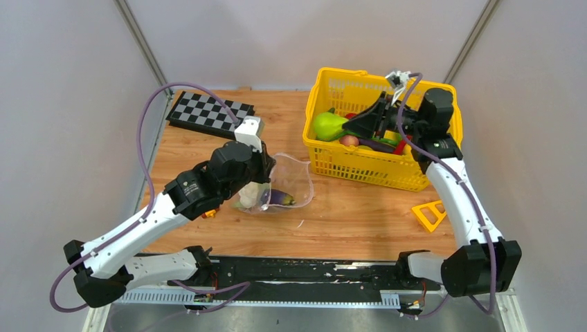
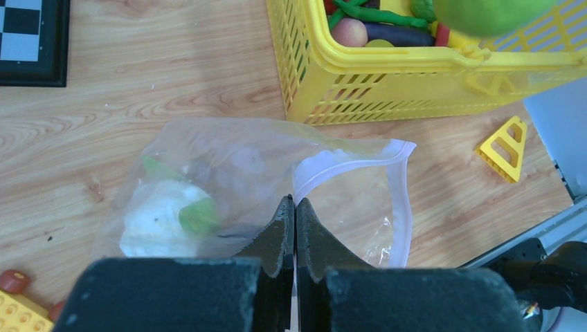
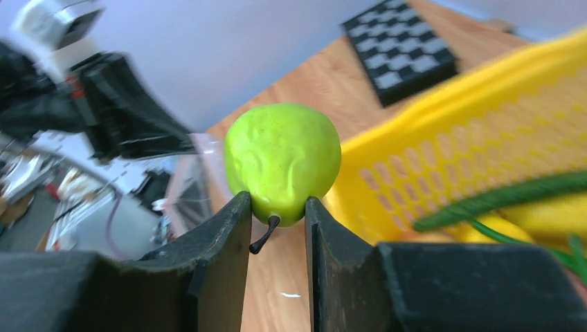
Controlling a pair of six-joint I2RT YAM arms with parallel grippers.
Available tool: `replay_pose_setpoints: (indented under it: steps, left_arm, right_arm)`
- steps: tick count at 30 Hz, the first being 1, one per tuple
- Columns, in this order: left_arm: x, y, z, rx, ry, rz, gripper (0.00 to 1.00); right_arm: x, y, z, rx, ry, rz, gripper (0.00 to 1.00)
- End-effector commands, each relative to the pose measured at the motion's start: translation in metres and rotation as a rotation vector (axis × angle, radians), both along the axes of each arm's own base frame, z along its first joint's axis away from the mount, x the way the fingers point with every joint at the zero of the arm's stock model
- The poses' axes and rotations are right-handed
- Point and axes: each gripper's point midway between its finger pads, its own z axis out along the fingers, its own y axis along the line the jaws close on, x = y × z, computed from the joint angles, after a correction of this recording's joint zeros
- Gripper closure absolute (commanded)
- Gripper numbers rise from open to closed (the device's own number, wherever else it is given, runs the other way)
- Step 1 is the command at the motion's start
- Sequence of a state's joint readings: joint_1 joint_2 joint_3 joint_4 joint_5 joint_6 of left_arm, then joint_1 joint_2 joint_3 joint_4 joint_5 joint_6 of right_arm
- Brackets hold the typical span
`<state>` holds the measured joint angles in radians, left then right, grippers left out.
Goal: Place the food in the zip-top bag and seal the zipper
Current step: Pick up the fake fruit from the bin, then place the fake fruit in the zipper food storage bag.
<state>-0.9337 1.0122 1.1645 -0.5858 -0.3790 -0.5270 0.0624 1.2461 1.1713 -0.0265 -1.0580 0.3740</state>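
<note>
Left gripper (image 2: 295, 207) is pressing its jaws fully together on what looks like the mouth edge of the zip-top bag (image 2: 228, 159), apparently propping it open. That bag is lying just left of the yellow basket (image 2: 415, 66), its zipper (image 2: 360, 160) gaping unsealed. Some food, an eggplant (image 1: 280, 198) included, is already sitting inside. Right gripper (image 3: 277, 207) is clamping a green pear (image 3: 282, 159) between partly open jaws above the basket's left rim, likely bound for the bag.

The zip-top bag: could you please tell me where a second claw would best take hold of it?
Probably the free zipper lip, pinched from above on the basket side: it bows away from the lip the left claw holds, leaving the zip-top bag mouth open there.
</note>
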Motion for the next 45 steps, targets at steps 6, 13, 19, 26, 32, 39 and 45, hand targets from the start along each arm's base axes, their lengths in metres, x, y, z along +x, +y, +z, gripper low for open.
replay_pose_setpoints:
  steps: [6,13,19,26,32,39,45]
  left_arm:
    - [0.010,-0.005,0.018,-0.060,-0.032,0.039,1.00]
    - [0.010,-0.006,0.024,-0.090,-0.038,0.044,1.00]
    - [0.008,-0.010,0.031,-0.124,-0.037,0.027,1.00]
    - [0.008,-0.015,0.034,-0.191,-0.027,0.040,1.00]
    - [0.010,-0.009,0.042,-0.267,-0.042,0.080,1.00]
    - [0.013,-0.001,0.042,-0.275,-0.049,0.122,1.00]
    - [0.012,0.002,0.037,-0.267,-0.042,0.129,1.00]
  right_arm:
    - [-0.101,0.075,0.011,-0.113,-0.233,0.385,0.82]
    - [-0.109,0.094,-0.029,-0.315,-0.262,0.383,0.82]
    - [-0.078,0.112,-0.056,-0.465,-0.276,0.211,0.82]
    - [-0.057,0.140,-0.038,-0.412,-0.383,0.015,0.81]
    - [-0.052,0.147,-0.046,-0.385,-0.382,-0.001,0.74]
    - [-0.064,0.160,-0.063,-0.410,-0.374,0.103,0.55]
    - [-0.072,0.159,-0.057,-0.385,-0.399,0.127,0.45]
